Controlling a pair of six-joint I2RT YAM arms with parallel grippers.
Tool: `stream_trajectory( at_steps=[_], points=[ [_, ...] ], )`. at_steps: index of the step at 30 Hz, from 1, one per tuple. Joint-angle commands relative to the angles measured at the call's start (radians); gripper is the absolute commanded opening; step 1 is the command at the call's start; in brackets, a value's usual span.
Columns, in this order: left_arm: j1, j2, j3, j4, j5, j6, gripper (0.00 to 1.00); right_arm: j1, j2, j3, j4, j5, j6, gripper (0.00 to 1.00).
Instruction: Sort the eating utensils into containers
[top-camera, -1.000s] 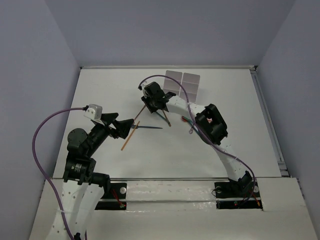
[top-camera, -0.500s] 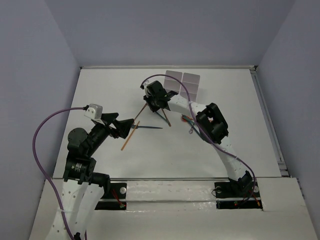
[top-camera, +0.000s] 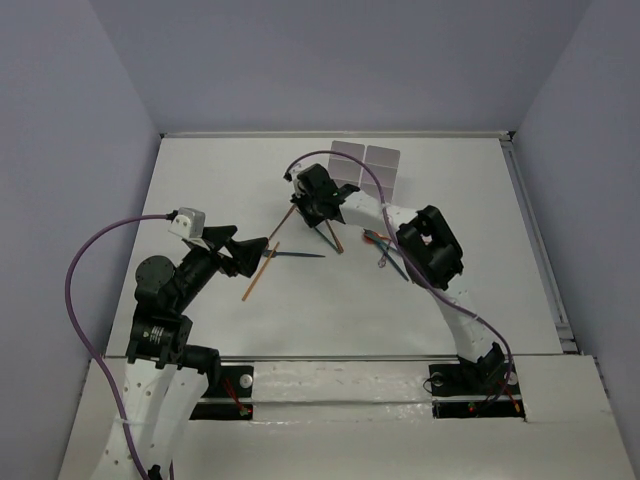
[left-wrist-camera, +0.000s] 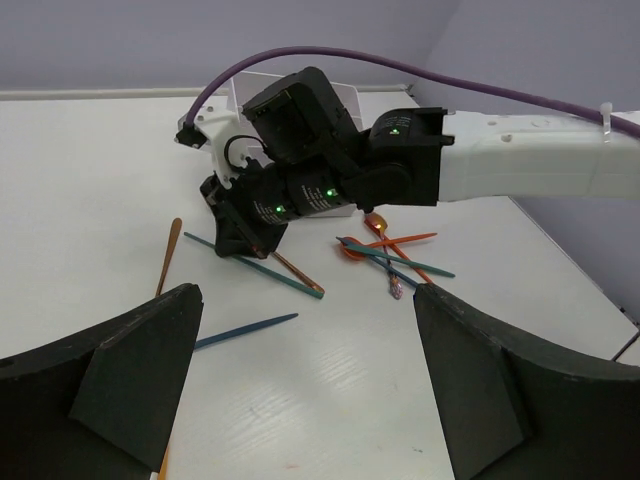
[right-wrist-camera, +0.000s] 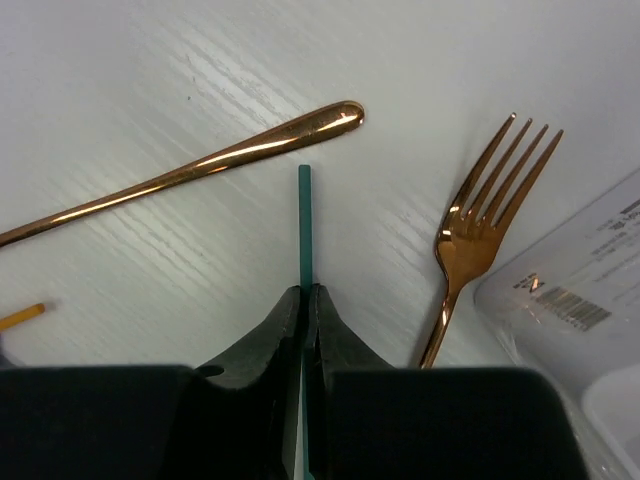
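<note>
My right gripper (right-wrist-camera: 306, 292) is shut on a thin teal utensil (right-wrist-camera: 304, 225) low over the table; it also shows in the left wrist view (left-wrist-camera: 280, 277) under the right gripper (left-wrist-camera: 235, 235). An orange fork (right-wrist-camera: 470, 245) and an orange handle (right-wrist-camera: 200, 170) lie beside it. The white container block (top-camera: 366, 168) stands just behind the right gripper (top-camera: 308, 216), its corner at the right edge of the right wrist view (right-wrist-camera: 580, 320). My left gripper (top-camera: 255, 252) is open and empty above a dark blue utensil (left-wrist-camera: 245, 330) and an orange one (left-wrist-camera: 168, 255).
A small pile of crossed orange and teal utensils (left-wrist-camera: 395, 250) lies to the right, under the right forearm (top-camera: 400, 225). A purple cable (left-wrist-camera: 330, 55) arcs over the right wrist. The side walls close the table on the left, back and right.
My right gripper has shifted slightly back and right, toward the container block, and has just closed on the teal utensil. The left arm has not moved.
</note>
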Motion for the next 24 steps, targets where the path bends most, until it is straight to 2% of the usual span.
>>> stream_trajectory(
  at_steps=[1, 7, 11, 17, 24],
  points=[
    [-0.001, -0.007, 0.043, 0.044, 0.013, 0.011, 0.99, -0.004, -0.137, -0.052, 0.045, -0.037, -0.006, 0.07],
    [-0.001, -0.004, 0.044, 0.042, 0.013, 0.012, 0.99, -0.004, -0.327, -0.146, 0.244, -0.059, 0.018, 0.07],
    [-0.001, -0.001, 0.047, 0.041, 0.011, 0.014, 0.99, -0.024, -0.394, -0.181, 0.446, 0.021, 0.055, 0.07],
    [-0.001, 0.011, 0.050, 0.038, 0.011, 0.019, 0.99, -0.102, -0.384, -0.184, 0.716, 0.122, 0.075, 0.07],
    [-0.001, 0.029, 0.053, 0.035, 0.007, 0.023, 0.99, -0.190, -0.260, -0.072, 0.905, 0.164, 0.073, 0.07]
  ],
)
